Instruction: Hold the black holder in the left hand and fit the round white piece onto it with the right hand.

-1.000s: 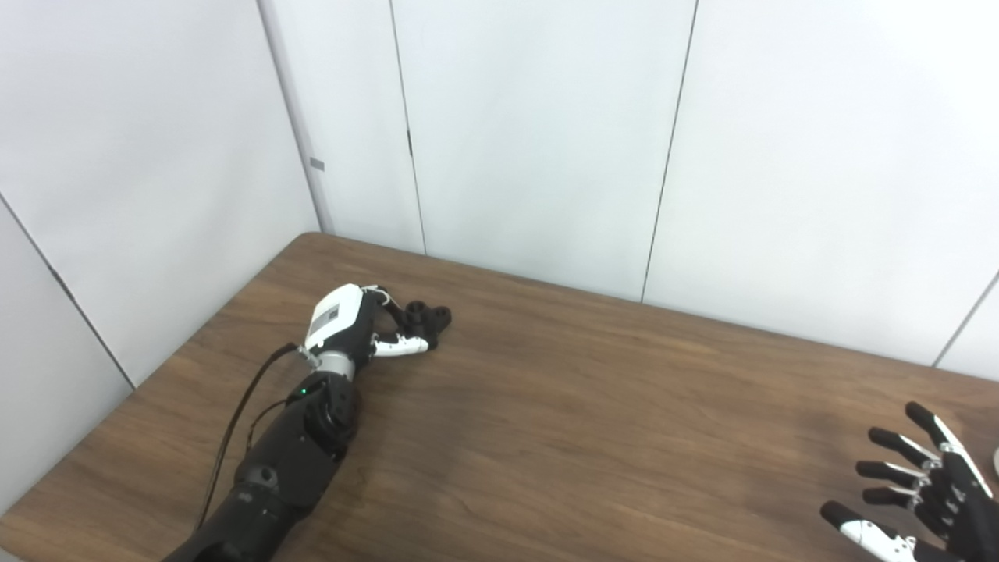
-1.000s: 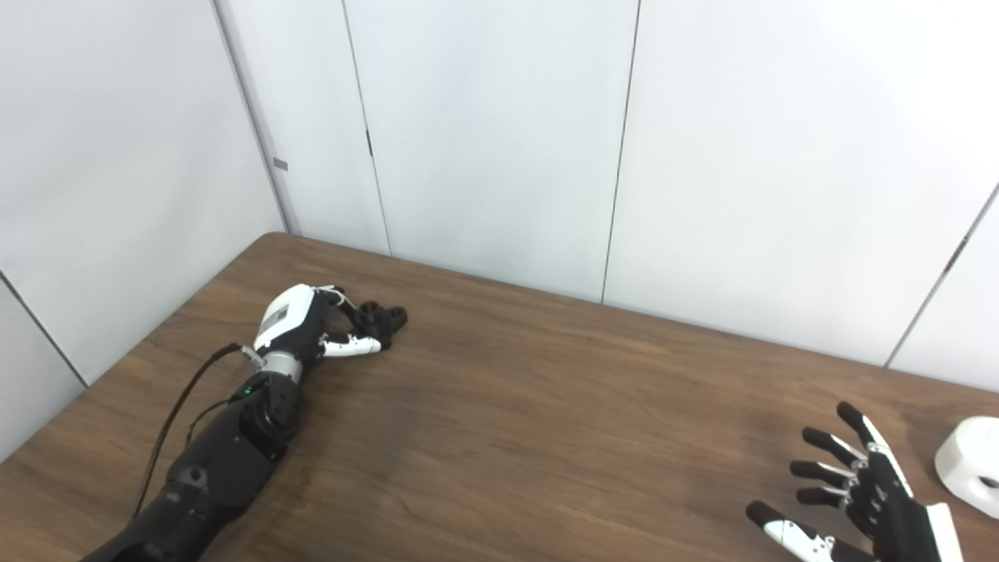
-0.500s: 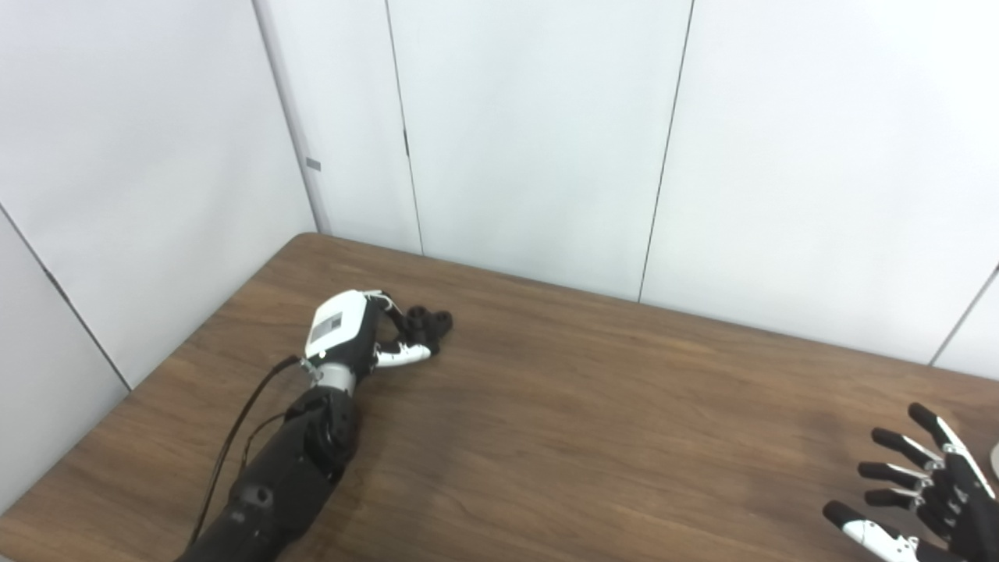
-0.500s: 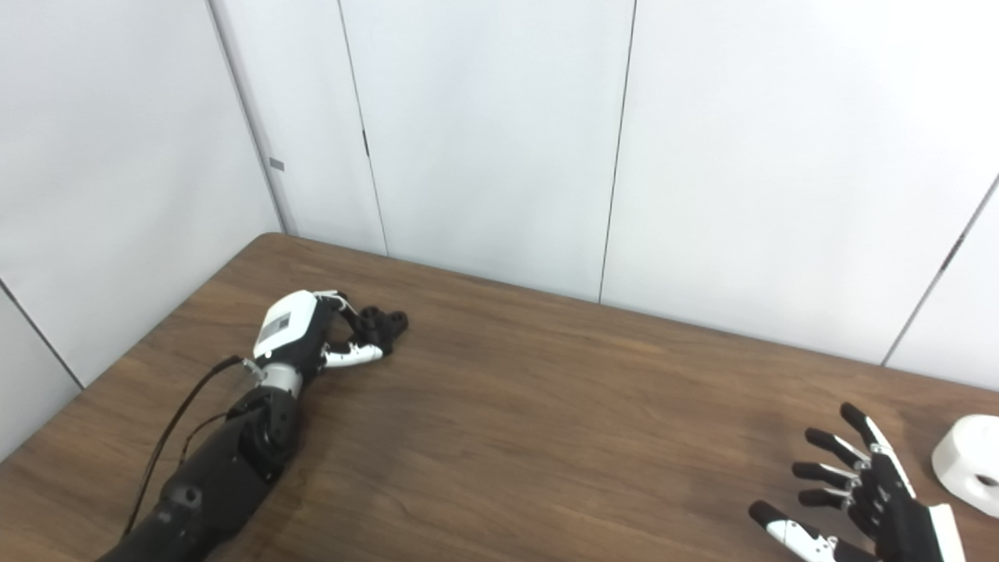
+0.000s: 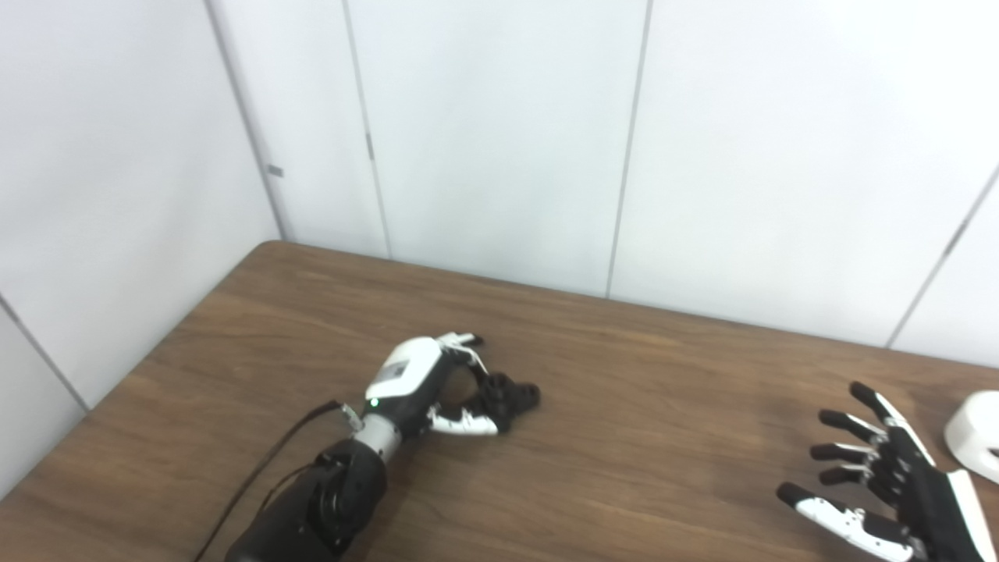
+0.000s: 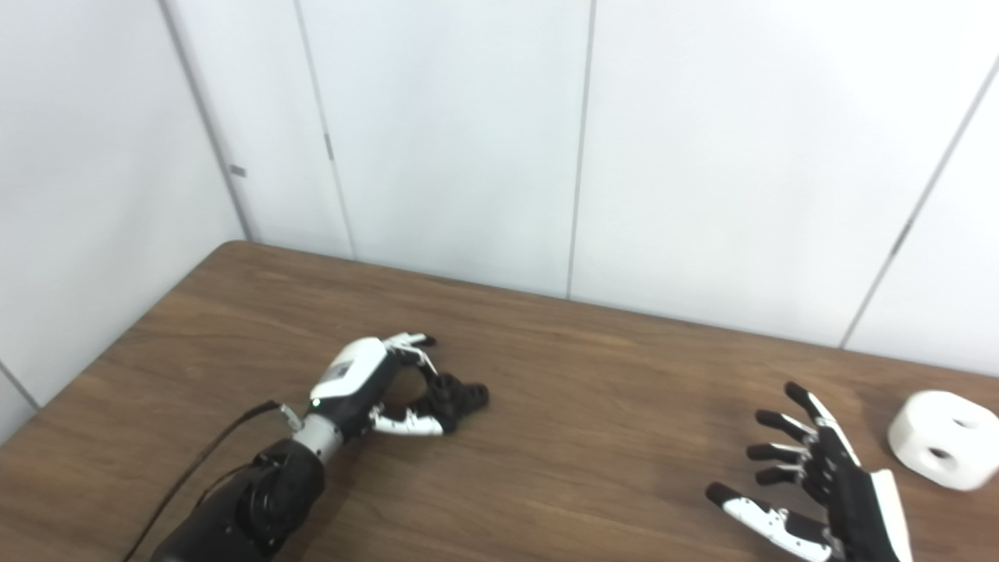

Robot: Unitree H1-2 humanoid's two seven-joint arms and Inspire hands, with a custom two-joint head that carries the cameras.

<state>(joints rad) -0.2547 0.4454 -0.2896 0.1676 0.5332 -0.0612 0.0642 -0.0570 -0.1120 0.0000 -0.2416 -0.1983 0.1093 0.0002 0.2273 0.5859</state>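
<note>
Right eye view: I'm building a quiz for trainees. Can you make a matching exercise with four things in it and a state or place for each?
Things:
1. left hand
2. right hand
3. round white piece
4. black holder

States:
A. on the table, untouched, far right
B. open, fingers spread
C. gripped between fingers and thumb
D. shut on something

Pairs: 1-D, 2-B, 3-A, 4-C

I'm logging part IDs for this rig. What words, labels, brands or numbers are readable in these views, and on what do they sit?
No text can be read in either view.
Left robot hand: a grey label patch on its white back, too blurred to read.
Round white piece: no marking visible.
Black holder: no marking visible.
Right robot hand: no marking visible.
Wall: a small grey tag, too small to read.
</note>
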